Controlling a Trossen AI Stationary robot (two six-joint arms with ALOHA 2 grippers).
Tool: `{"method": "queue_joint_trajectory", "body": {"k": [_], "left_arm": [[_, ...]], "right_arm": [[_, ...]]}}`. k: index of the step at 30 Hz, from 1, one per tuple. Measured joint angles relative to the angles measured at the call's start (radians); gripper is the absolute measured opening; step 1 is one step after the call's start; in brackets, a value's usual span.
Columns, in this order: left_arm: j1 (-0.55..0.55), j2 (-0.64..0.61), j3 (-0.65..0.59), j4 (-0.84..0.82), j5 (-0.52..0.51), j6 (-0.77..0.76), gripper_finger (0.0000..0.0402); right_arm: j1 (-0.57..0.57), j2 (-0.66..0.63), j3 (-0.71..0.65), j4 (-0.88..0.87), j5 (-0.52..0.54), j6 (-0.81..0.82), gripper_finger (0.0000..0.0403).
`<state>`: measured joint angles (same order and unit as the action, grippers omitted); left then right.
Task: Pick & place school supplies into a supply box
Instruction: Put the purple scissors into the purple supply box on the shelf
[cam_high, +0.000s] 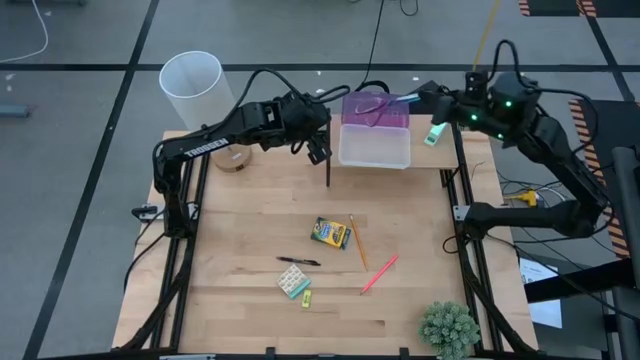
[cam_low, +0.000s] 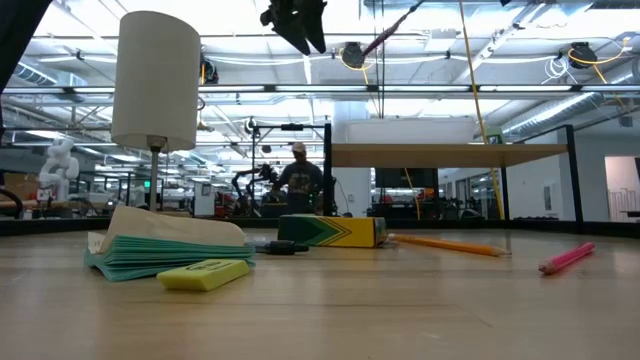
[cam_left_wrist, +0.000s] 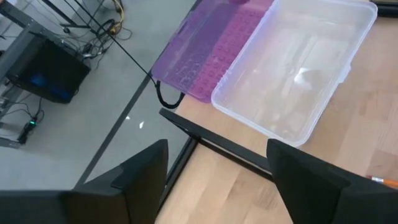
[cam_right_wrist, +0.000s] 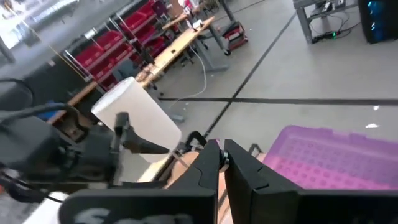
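The clear supply box (cam_high: 375, 147) stands at the table's far edge, its purple lid (cam_high: 375, 108) swung open behind it. My left gripper (cam_left_wrist: 217, 186) hovers open above the table, just left of the box (cam_left_wrist: 298, 68). My right gripper (cam_right_wrist: 219, 158) is shut, up beside the lid's far right corner (cam_high: 410, 97). Mid-table lie the crayon box (cam_high: 331, 233), orange pencil (cam_high: 357, 240), pink pen (cam_high: 379, 273), black pen (cam_high: 298, 261), sticky-note pad (cam_high: 294, 283) and a small yellow piece (cam_high: 306, 297). My right gripper is shut close to the lid's far right corner (cam_high: 405, 100); I cannot tell whether it touches the lid or has anything between its fingers.
A white lamp shade (cam_high: 192, 85) stands at the far left corner and a small green plant (cam_high: 447, 328) at the near right. A black cable (cam_left_wrist: 165, 96) hangs past the table's far edge. A person stands in the room behind (cam_low: 298, 180).
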<state>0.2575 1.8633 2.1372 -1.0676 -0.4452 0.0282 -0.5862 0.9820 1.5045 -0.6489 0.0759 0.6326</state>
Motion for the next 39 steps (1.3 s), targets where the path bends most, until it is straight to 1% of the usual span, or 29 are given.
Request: {"method": "queue_joint_trajectory", "body": {"k": [3,7,9,14,21,25,30,36,39], "left_arm": [[0.002,0.000,0.000,0.001,0.000,-0.004,0.0260],[0.002,0.000,0.000,0.002,0.000,-0.004,0.0253],[0.002,0.000,0.000,0.002,0.001,-0.011,0.0251],[0.002,0.000,0.000,0.002,0.001,-0.031,0.0251],[0.002,0.000,0.000,0.002,0.002,-0.062,0.0250],[0.002,0.000,0.000,0.003,0.002,-0.055,0.0250],[0.002,0.000,0.000,0.003,0.002,-0.051,0.0250],[0.002,0.000,0.000,0.003,0.002,-0.050,0.0250],[0.002,0.000,0.000,0.003,0.002,-0.051,0.0250]], "right_arm": [[0.012,-0.023,-0.057,0.026,0.000,0.061,0.0000],[0.024,-0.038,-0.178,0.153,0.001,0.121,0.0000],[0.027,-0.043,-0.239,0.213,0.001,0.134,0.0000],[0.026,-0.065,-0.385,0.284,0.001,0.149,0.0000],[-0.015,-0.119,-0.555,0.368,-0.001,0.197,0.0000],[-0.042,-0.127,-0.639,0.445,-0.003,0.238,0.0001],[-0.050,-0.127,-0.714,0.556,0.001,0.294,0.0001],[-0.050,-0.127,-0.751,0.568,0.009,0.298,0.0002],[-0.048,-0.126,-0.760,0.565,0.037,0.298,0.0002]]}}
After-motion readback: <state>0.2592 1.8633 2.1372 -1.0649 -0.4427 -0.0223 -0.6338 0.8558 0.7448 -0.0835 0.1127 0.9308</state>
